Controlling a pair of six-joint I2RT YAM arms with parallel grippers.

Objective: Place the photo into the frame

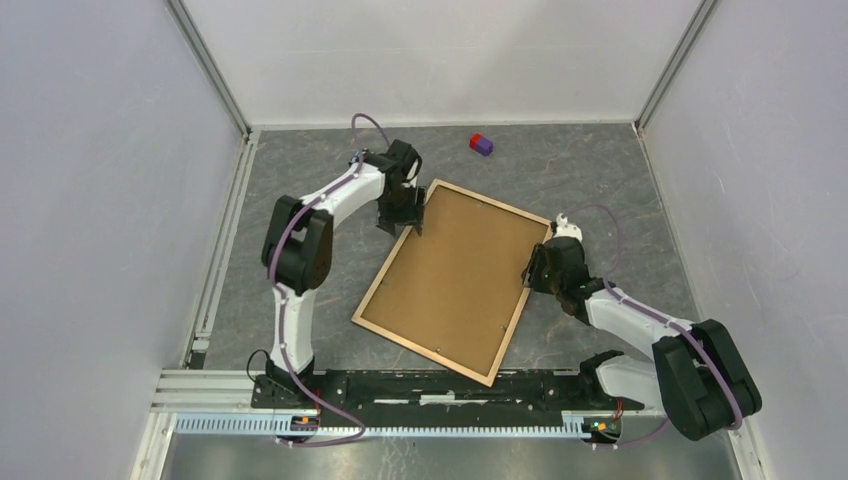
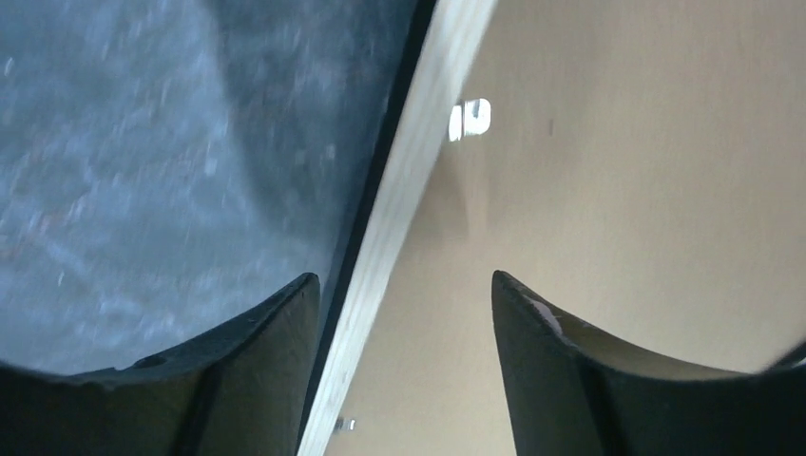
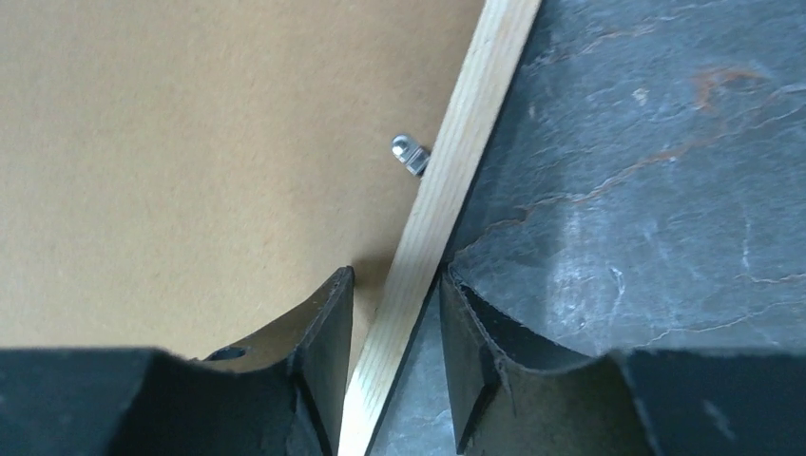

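Observation:
The frame [image 1: 385,276] lies flat on the table, turned at an angle, light wood side up. A plain brown backing board [image 1: 455,275] fills it. The photo is hidden. My left gripper [image 1: 408,222] is open over the frame's far left rail [image 2: 418,142], one finger over the table and one over the board. My right gripper [image 1: 532,272] is at the right rail [image 3: 466,142]. Its fingers stand close on either side of the rail, with small gaps showing. In the wrist views the left gripper [image 2: 404,280] is spread wide and the right gripper [image 3: 396,275] is narrow.
A small red and purple block [image 1: 481,144] lies at the back of the grey slate table. Metal clips [image 2: 470,119] [image 3: 409,152] stick out from the rails over the board. White walls enclose the table on three sides. The arm bases' black mounting bar [image 1: 440,385] runs along the near edge.

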